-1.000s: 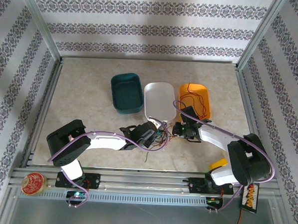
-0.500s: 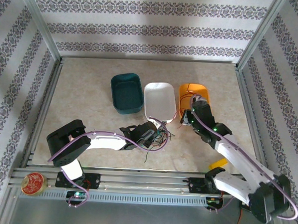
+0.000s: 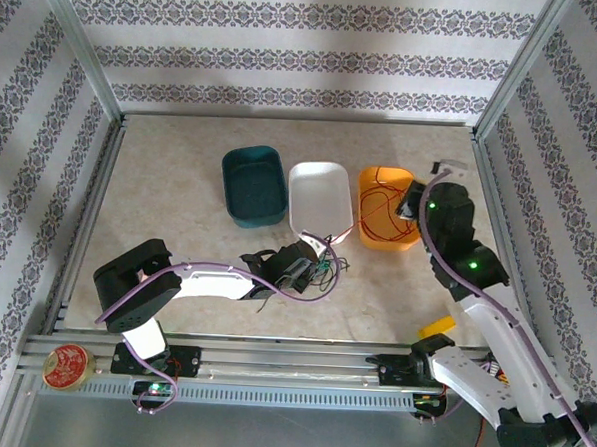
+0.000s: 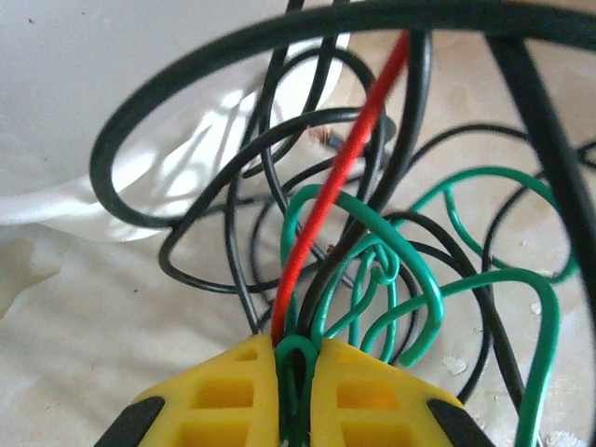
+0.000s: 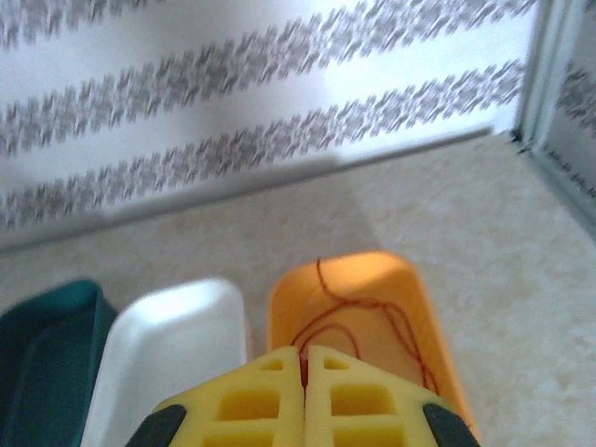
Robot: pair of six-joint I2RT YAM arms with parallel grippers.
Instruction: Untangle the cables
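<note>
tangled cables pinched beside the white tray, one red strand laid in the orange tray

the left gripper [image 4: 298, 352], with yellow fingers, is pressed together on a tangle of thin red, green and black cables [image 4: 372, 251]; its loops are spread on the beige speckled tabletop [image 4: 84, 307], just beside the near end of the shallow white plastic tray [image 4: 84, 84]. the right gripper [image 5: 304, 358] is held above the right side of the oval orange plastic tray [image 5: 382, 275], its jaws closed with a thin red cable [image 5: 319, 279] seemingly nipped at the tips; that cable runs taut to the tangle, and another red one is looped inside the orange tray. a dark teal plastic tray [image 3: 252, 186] is seen left of the white one.
</note>
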